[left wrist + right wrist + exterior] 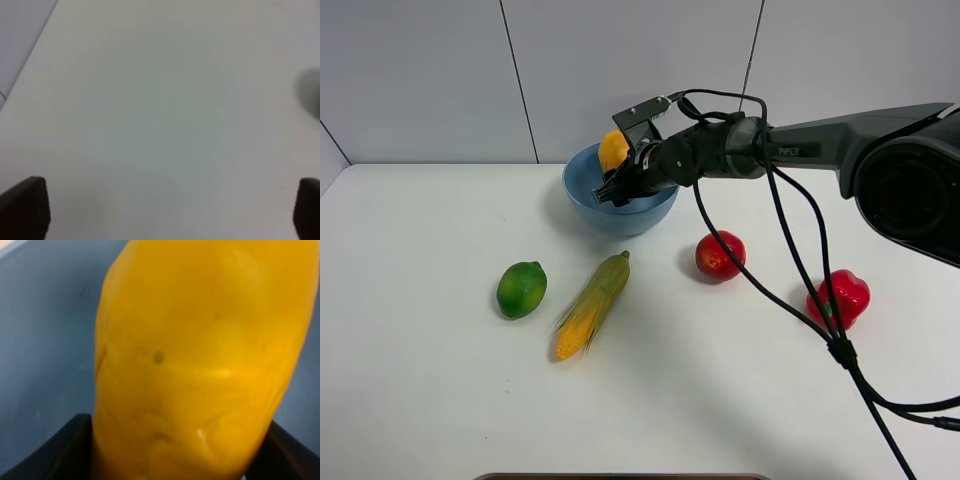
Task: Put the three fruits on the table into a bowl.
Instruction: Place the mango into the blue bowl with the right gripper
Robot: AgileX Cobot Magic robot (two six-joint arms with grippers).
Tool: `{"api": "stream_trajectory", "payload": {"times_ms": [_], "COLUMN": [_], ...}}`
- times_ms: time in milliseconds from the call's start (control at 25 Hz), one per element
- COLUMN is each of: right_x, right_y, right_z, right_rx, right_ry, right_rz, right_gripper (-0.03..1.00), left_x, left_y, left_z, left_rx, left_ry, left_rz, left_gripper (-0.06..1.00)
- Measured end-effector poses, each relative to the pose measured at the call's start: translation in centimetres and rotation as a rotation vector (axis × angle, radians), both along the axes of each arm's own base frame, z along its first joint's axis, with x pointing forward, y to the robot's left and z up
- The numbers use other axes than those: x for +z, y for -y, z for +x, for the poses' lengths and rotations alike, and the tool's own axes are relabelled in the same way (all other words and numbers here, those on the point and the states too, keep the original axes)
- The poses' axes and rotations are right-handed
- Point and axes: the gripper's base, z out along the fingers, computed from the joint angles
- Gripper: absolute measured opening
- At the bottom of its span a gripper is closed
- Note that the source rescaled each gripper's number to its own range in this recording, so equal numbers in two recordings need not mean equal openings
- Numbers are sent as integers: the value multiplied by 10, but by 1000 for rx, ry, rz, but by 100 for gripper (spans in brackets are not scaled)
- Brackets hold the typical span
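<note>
**Over the deep light-blue bowl [582,195]: oblong yellow-orange mango [613,150] pinched**

Your right wrist view shows the right gripper [175,455] clamping the mango close up. Only the left wrist view shows your left gripper [170,210], spread above the white tabletop [150,100].

Partly hidden behind right gripper [613,192]: mango [613,149]; bowl [580,186] too.

The table [420,400] is lit brightly from overhead, soft shadows being cast under the lime [522,290] at 8 o'clock. The left wrist view is blurred; faint glare is seen on the mango [200,365].
</note>
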Motion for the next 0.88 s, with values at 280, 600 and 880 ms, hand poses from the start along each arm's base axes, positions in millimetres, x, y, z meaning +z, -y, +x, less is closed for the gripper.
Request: {"api": "stream_trajectory", "payload": {"times_ms": [280,600,880], "right_x": [0,0,2], "right_y": [-2,-2,-3], "right_z": [-1,-1,0], "right_rx": [4,4,5], "right_ry": [0,1,19], "right_rz": [0,1,12], "right_gripper": [0,5,72], "left_x": [0,0,0], "left_y": [0,0,0], "left_z": [0,0,0], "left_rx": [0,0,0], "left_ry": [0,0,0], "left_rz": [0,0,0], "left_gripper": [100,100,100]}}
